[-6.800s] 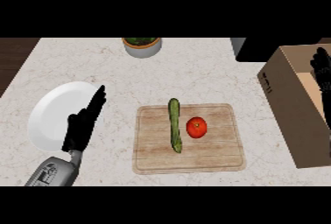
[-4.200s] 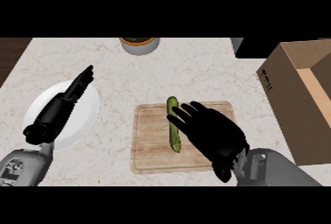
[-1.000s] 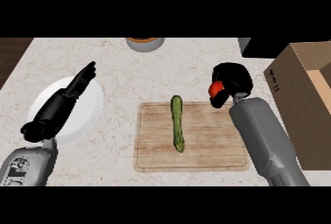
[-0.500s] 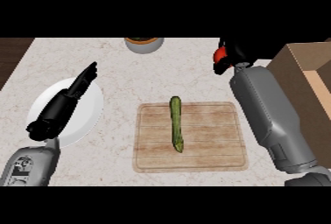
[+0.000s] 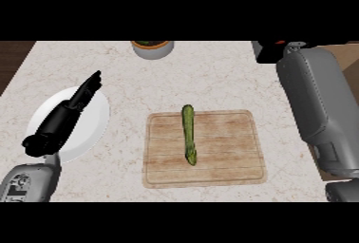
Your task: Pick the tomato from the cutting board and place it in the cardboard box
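Observation:
The wooden cutting board [image 5: 224, 156] lies at the counter's middle, and only a long green cucumber [image 5: 188, 133] is on it. My right hand [image 5: 270, 51] is at the view's top right, curled, raised beside the cardboard box [image 5: 348, 57]. The tomato is off the board and hidden inside that hand. My grey right forearm [image 5: 316, 104] covers most of the box. My left hand [image 5: 70, 111] rests open with straight fingers over the white plate [image 5: 95, 126] at the left.
A small pot with a green plant [image 5: 152, 47] stands at the counter's far edge, left of my right hand. The counter's dark left edge [image 5: 14, 61] runs past the plate.
My right hand took the tomato off the board, lifted it and carried it up and to the right toward the box. The left hand settled over the plate and stays there.

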Motion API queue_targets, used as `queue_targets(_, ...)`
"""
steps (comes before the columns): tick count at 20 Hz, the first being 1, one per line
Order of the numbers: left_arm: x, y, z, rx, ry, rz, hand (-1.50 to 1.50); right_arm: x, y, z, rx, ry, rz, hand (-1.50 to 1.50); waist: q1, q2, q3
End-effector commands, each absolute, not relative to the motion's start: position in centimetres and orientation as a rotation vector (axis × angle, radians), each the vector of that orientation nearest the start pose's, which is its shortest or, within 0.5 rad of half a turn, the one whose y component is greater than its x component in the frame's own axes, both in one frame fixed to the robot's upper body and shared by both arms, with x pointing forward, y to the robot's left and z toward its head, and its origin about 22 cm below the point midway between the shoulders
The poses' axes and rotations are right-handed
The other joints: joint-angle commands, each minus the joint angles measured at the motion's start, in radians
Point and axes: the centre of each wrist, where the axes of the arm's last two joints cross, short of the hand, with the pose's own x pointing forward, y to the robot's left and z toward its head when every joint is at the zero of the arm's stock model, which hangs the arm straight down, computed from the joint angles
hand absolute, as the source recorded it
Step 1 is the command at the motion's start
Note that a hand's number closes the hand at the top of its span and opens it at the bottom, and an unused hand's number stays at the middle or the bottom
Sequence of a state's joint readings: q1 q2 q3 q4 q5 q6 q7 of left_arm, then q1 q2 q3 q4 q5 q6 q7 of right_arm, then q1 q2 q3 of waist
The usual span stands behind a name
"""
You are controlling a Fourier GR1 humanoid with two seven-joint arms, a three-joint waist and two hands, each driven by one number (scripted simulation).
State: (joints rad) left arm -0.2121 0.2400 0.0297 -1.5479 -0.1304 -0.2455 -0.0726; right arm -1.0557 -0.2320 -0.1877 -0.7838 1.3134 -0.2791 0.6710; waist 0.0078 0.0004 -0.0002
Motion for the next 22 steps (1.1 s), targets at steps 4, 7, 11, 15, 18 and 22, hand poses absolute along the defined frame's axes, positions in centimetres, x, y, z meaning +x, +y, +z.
queue_targets(4, 28.6, 26.7, 5.6, 0.081, -1.750, -0.542, 0.00, 44.8, -27.5, 19.7, -1.578, -1.104, 0.135, 1.50, 0.001, 0.004, 0.000)
queue_targets(7, 29.0, 27.0, 6.5, 0.100, -1.750, -0.544, 0.00, 43.4, -31.5, 18.3, -1.597, -1.055, 0.116, 1.50, -0.008, 0.002, 0.000)
queue_targets(11, 28.6, 26.0, 6.4, 0.094, -1.753, -0.540, 0.00, 42.9, -35.9, 20.2, -1.574, -0.934, 0.247, 1.50, -0.003, 0.002, 0.000)
queue_targets(15, 28.6, 26.8, 6.8, 0.101, -1.747, -0.528, 0.00, 42.1, -38.5, 17.4, -1.395, -0.749, 0.313, 1.50, -0.001, 0.001, 0.001)
queue_targets(18, 27.8, 26.8, 5.7, 0.101, -1.741, -0.537, 0.00, 40.4, -41.5, 16.3, -1.296, -0.724, 0.358, 1.50, -0.008, -0.003, 0.000)
queue_targets(22, 28.9, 28.0, 6.4, 0.102, -1.748, -0.533, 0.00, 39.4, -43.4, 16.2, -1.202, -0.665, 0.412, 1.50, -0.011, -0.002, 0.000)
